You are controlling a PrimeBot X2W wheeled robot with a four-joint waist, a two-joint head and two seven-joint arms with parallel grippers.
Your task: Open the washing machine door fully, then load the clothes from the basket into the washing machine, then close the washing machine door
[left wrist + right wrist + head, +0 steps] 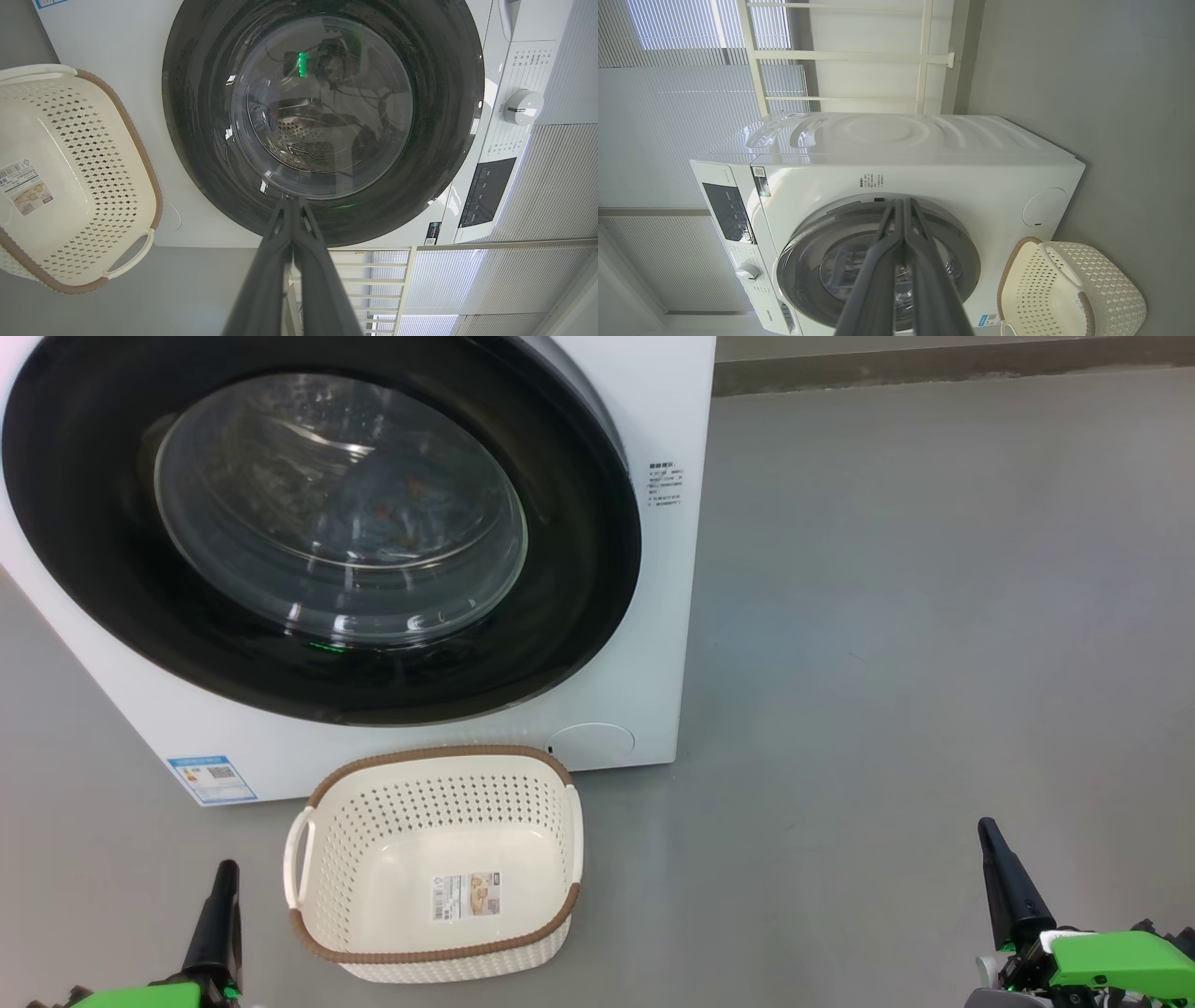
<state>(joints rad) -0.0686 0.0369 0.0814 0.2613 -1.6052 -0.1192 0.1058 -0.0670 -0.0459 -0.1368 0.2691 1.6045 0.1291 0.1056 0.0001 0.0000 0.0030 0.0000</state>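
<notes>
Left end effector [227, 873] and right end effector [990, 835] are held shut and empty, well short of the closed washing machine door [341, 513], which lies ahead, nearer the left.

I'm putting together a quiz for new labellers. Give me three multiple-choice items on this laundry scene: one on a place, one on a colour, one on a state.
1. The basket stands: A on the floor in front of the washing machine; B on top of it; C behind it.
2. The basket's rim is: A blue; B brown; C green.
3. The washing machine door is: A wide open; B taken off; C shut.
Answers: 1 A, it sits on the floor below the door. 2 B, a brown band tops the cream wall. 3 C, the black ring lies flush against the white front.
</notes>
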